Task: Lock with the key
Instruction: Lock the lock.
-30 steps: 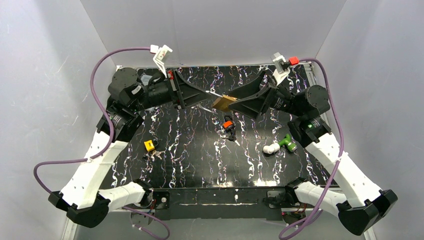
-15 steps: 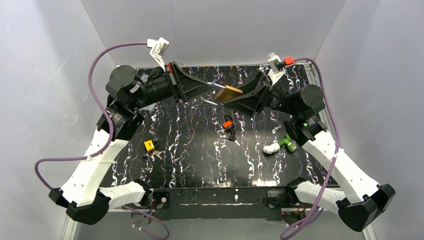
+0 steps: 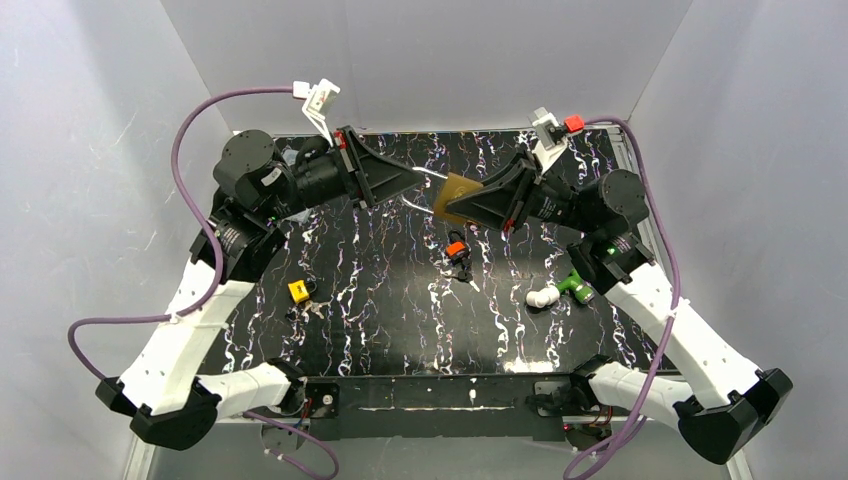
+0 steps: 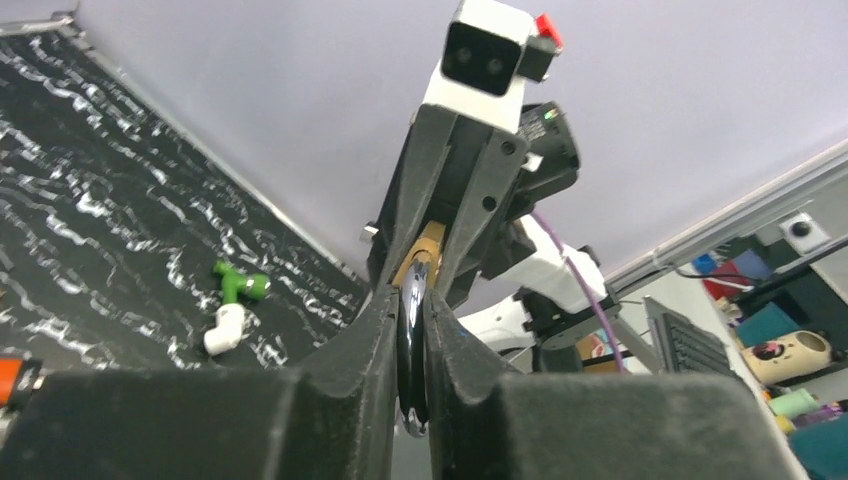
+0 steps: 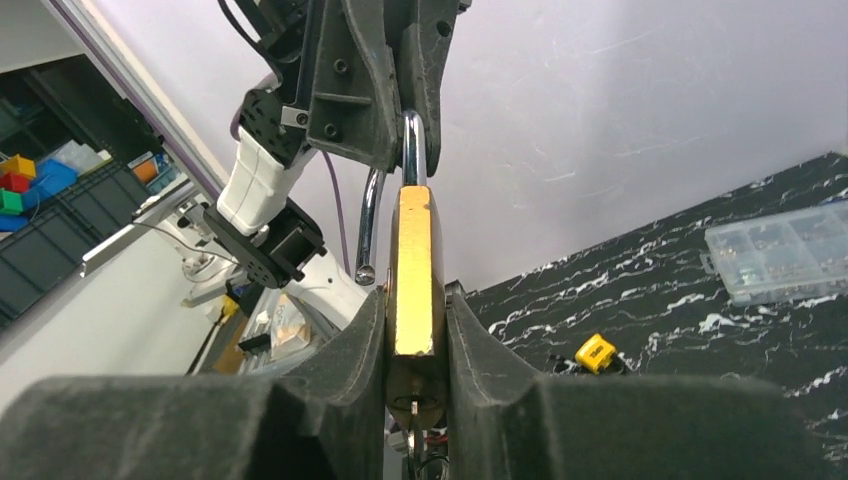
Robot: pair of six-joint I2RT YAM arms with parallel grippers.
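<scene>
A brass padlock [image 3: 458,190] hangs in mid-air between both arms at the back of the table. My right gripper [image 5: 415,300] is shut on its brass body [image 5: 414,265], fingers flat against both faces. A key [image 5: 414,412] sits in the keyhole on the lock's underside. The steel shackle [image 5: 372,215] stands open, one end free. My left gripper [image 4: 411,300] is shut on the shackle [image 4: 411,345], pads close on either side. From above, the left gripper [image 3: 425,178] and the right gripper [image 3: 463,203] meet tip to tip at the lock.
On the black marbled table [image 3: 380,330] lie a yellow block [image 3: 298,291], an orange and black part [image 3: 457,248], a white fitting [image 3: 543,296] and a green fitting [image 3: 575,283]. A clear plastic box [image 5: 775,260] sits at the back left.
My right gripper has closed onto the padlock's body. The lock has turned.
</scene>
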